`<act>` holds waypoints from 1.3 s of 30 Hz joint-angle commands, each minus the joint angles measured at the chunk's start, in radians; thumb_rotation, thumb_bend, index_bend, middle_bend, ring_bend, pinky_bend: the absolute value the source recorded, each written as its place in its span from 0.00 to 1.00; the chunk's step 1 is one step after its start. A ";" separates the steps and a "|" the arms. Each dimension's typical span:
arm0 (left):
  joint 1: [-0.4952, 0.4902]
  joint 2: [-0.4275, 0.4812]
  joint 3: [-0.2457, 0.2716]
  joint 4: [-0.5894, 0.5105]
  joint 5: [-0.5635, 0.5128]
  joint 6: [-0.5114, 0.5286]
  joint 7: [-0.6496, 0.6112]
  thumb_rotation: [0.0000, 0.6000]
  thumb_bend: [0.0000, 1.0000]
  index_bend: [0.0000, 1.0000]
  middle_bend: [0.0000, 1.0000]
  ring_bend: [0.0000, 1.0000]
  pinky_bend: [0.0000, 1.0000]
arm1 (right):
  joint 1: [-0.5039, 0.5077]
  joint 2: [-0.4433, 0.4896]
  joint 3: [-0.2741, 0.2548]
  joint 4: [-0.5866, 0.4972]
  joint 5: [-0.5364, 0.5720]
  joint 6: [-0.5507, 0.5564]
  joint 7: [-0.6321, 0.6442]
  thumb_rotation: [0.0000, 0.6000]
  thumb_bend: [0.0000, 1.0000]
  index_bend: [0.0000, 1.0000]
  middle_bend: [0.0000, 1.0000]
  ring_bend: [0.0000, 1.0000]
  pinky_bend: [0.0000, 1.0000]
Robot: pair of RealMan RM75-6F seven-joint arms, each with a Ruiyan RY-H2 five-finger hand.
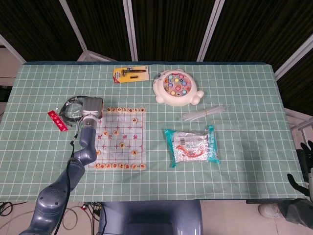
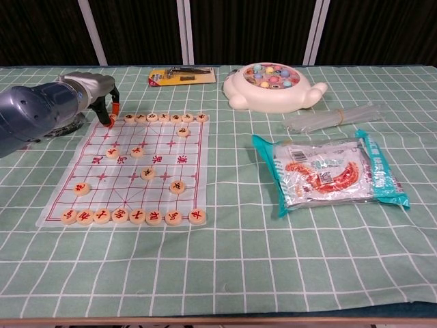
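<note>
A clear chess sheet (image 2: 136, 160) with round wooden pieces (image 2: 164, 117) lies left of centre on the green checked cloth. My left arm (image 1: 80, 147) reaches along the sheet's left side. My left hand (image 2: 106, 109) is at its far left corner, mostly hidden behind the grey wrist (image 1: 91, 106). Its orange-red fingertips (image 2: 109, 116) pinch a pale chess piece at that corner, just off the sheet. My right hand (image 1: 306, 164) shows only as dark fingers past the table's right edge, near nothing.
A white fishing-game toy (image 1: 177, 88) and a yellow carded tool (image 1: 130, 74) sit at the back. Clear sticks (image 1: 203, 113) and a teal snack bag (image 1: 191, 146) lie right of centre. A coiled black cable and red strip (image 1: 57, 120) lie left of the sheet.
</note>
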 commanded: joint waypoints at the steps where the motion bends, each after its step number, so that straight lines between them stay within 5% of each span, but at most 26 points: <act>1: -0.003 0.005 -0.004 -0.007 0.006 0.008 -0.009 1.00 0.38 0.48 0.95 0.89 0.97 | 0.000 0.000 0.000 0.001 0.000 -0.001 0.001 1.00 0.34 0.00 0.00 0.00 0.00; 39: -0.010 0.018 -0.023 -0.104 0.024 0.068 -0.016 1.00 0.37 0.47 0.95 0.89 0.97 | -0.005 0.009 -0.002 -0.007 -0.010 0.006 0.026 1.00 0.34 0.00 0.00 0.00 0.00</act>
